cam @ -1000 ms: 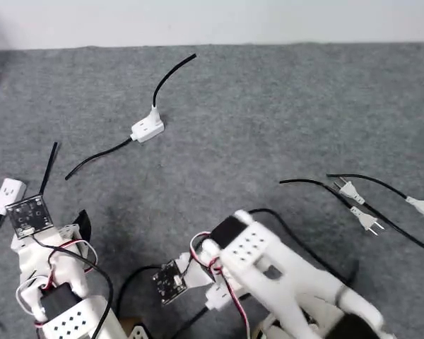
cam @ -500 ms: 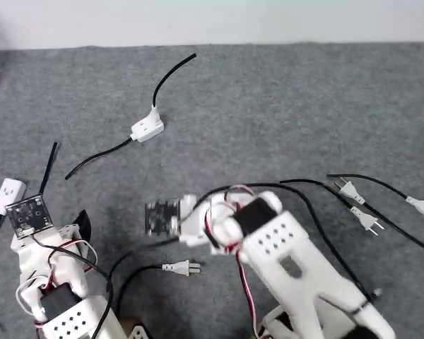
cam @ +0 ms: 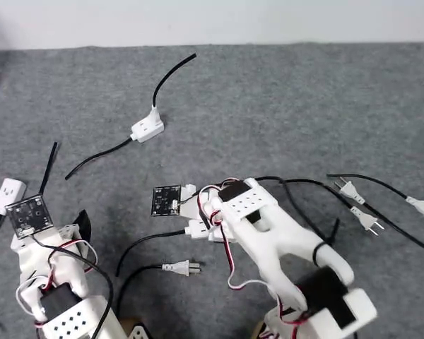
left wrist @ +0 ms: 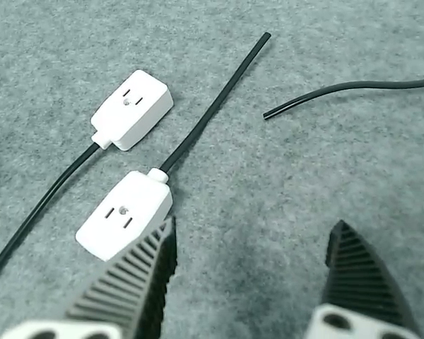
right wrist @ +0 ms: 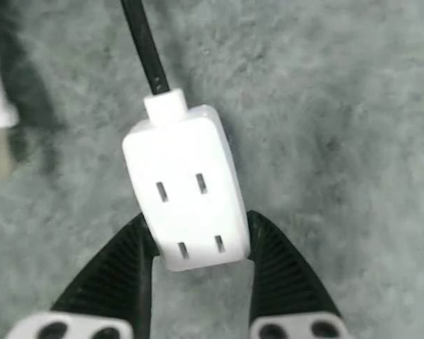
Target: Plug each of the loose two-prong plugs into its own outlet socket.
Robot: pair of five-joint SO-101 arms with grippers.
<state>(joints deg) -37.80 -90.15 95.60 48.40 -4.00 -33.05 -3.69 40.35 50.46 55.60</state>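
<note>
Plugs, three of them, lie close to the right edge of the grey worktop. A fourth plug lies toward the front edge, near the right tool but apart from it. That tool is clenched on a white outlet, one finger on each side. A wide stretch of worktop runs from there toward the far edge, with a lone outlet partway. The left tool is released, one finger just beside the nearer outlet of a pair by the left edge.
</note>
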